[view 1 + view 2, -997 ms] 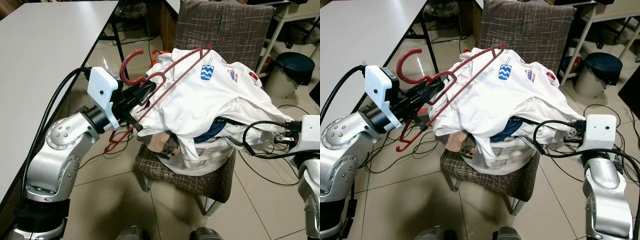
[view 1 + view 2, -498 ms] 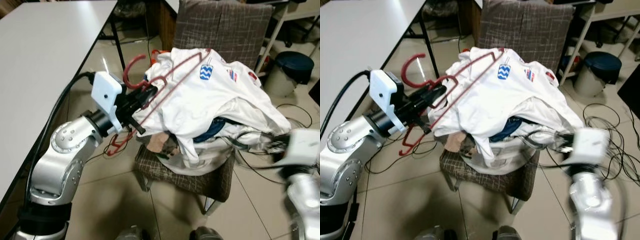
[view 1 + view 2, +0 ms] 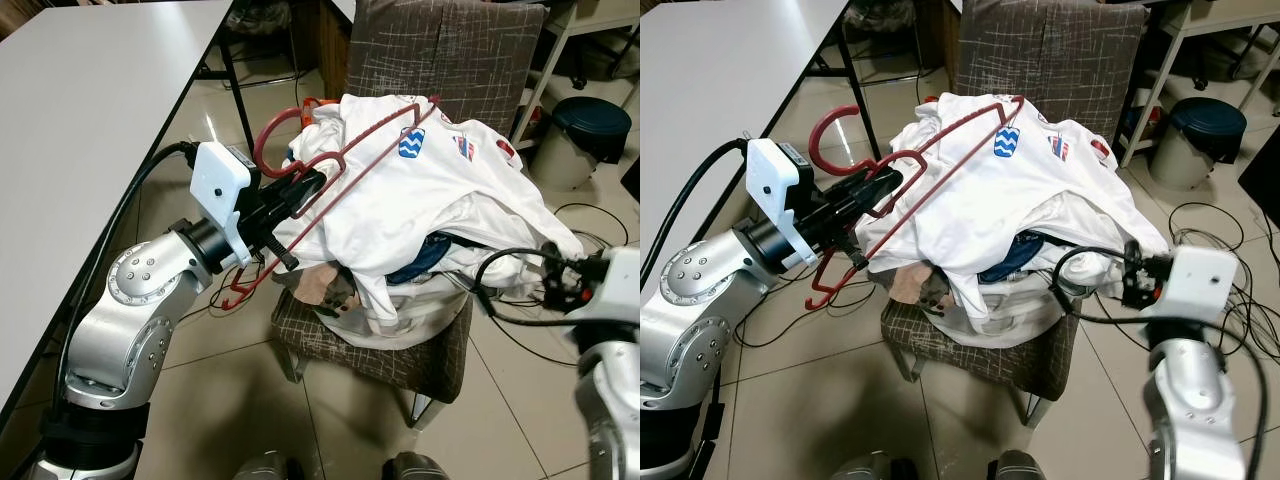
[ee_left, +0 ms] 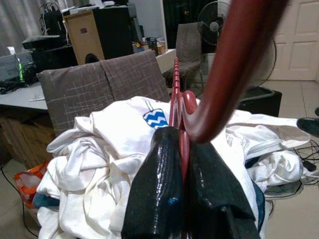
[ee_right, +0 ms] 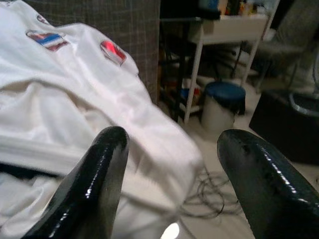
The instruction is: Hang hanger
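Left eye view: left tool (image 3: 300, 190) is clamped on the red hanger (image 3: 350, 150), whose far end is held above the shirts (image 3: 430, 200). Lowering could snag fabric and drag shirts off the chair (image 3: 450, 50). Right tool (image 5: 172, 164), fingers apart, is moving at 4 o'clock.

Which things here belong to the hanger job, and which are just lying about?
Job:
- red hanger
- left gripper, shut on its neck
- right gripper, open, beside the clothes

Lying about:
- pile of white clothes
- chair
- white table
- bin
- floor cables
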